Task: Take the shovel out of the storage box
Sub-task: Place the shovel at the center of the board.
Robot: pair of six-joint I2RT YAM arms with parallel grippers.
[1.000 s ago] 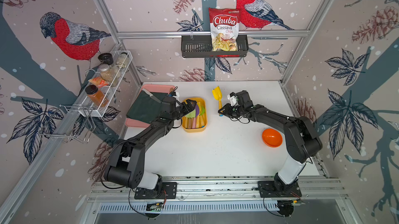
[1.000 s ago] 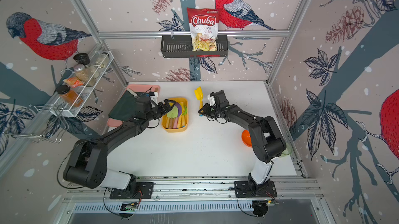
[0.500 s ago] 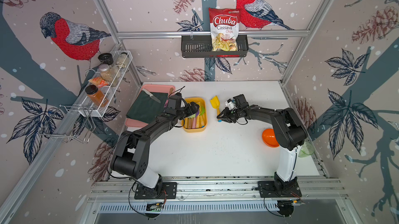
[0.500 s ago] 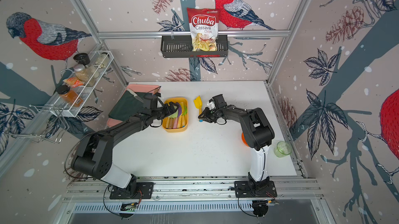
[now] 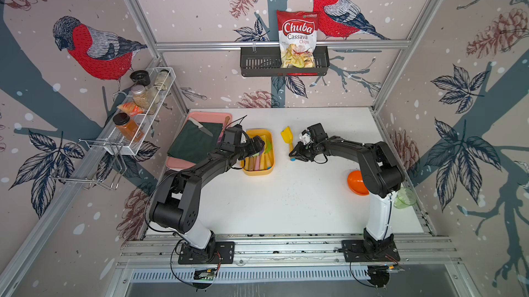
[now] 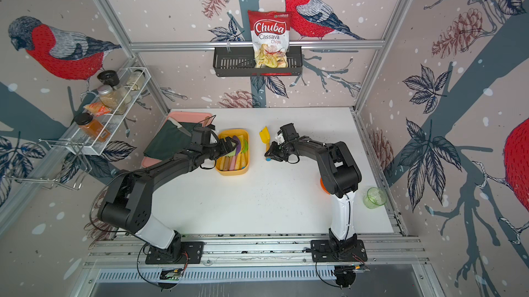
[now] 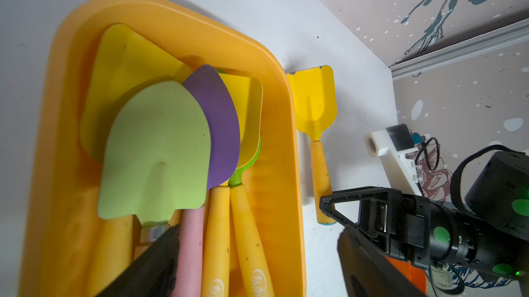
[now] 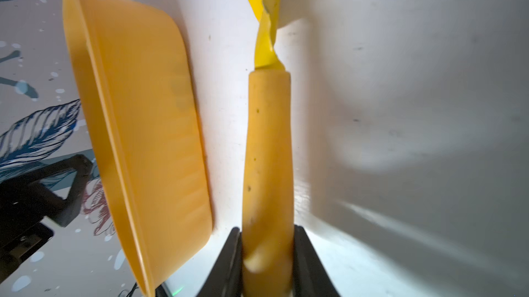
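Shovel (image 5: 286, 135) has come down beside storage box (image 5: 257, 173), right tool (image 5: 292, 155) clamping its handle, left tool (image 5: 257, 145) agape

Both arms are reaching forward; left gripper (image 5: 258, 146) is hovering, jaws spread wide; right gripper (image 5: 294, 153) is pinching the handle of a yellow shovel (image 5: 287, 136).

- White table (image 5: 286, 201): flat top, walled on 3 sides.
- Storage box (image 5: 259, 173): on it, left of ctr, toward back.
- Pink tray (image 5: 206, 115): back-left corner, near box.
- Yellow shovel (image 5: 287, 136): rt of box, near, not touching it.
- Orange bowl (image 5: 354, 185) + green glass (image 5: 405, 198): rt edge.
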